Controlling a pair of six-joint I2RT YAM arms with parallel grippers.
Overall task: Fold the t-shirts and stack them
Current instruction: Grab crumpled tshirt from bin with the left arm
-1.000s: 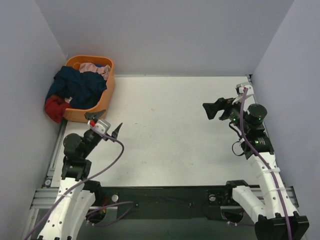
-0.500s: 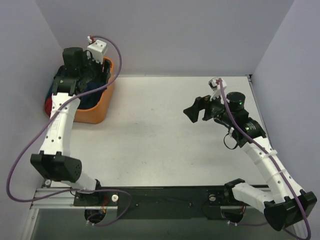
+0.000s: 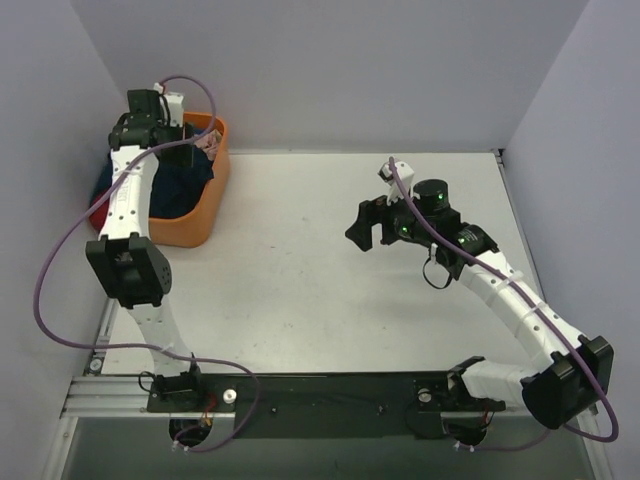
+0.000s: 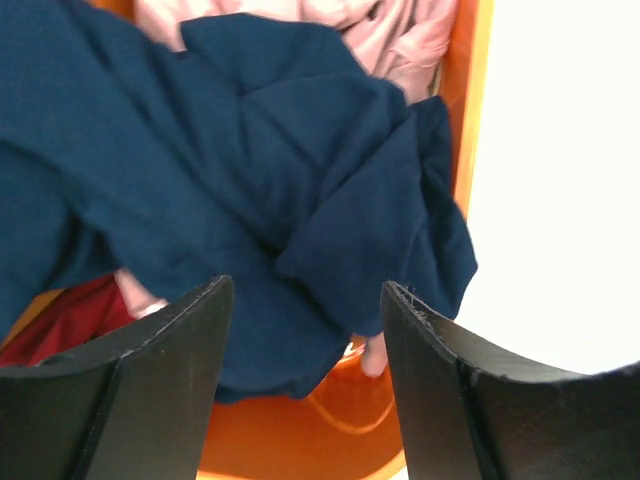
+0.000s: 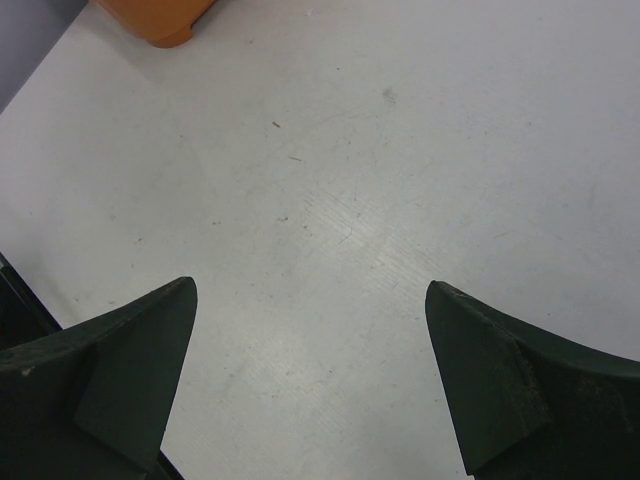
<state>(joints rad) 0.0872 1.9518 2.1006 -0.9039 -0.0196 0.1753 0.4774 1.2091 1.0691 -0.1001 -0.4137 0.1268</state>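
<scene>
An orange basket (image 3: 195,205) at the far left holds crumpled t-shirts: a navy one (image 3: 185,180) on top, a pink one (image 3: 208,143) at the back. In the left wrist view the navy shirt (image 4: 250,170) fills the basket (image 4: 300,440), with the pink shirt (image 4: 390,35) beyond and a red one (image 4: 40,335) beneath at the left. My left gripper (image 4: 305,290) is open and empty just above the navy shirt; it also shows in the top view (image 3: 160,135). My right gripper (image 3: 368,225) is open and empty over the bare table (image 5: 330,200).
Grey walls close in the table at the back and both sides. The basket's corner (image 5: 150,20) shows at the top left of the right wrist view. The white table (image 3: 300,270) stretches between the basket and the right arm.
My left arm has swung up from the near left edge to above the basket. My right gripper has moved left toward the table's middle, staying open.
</scene>
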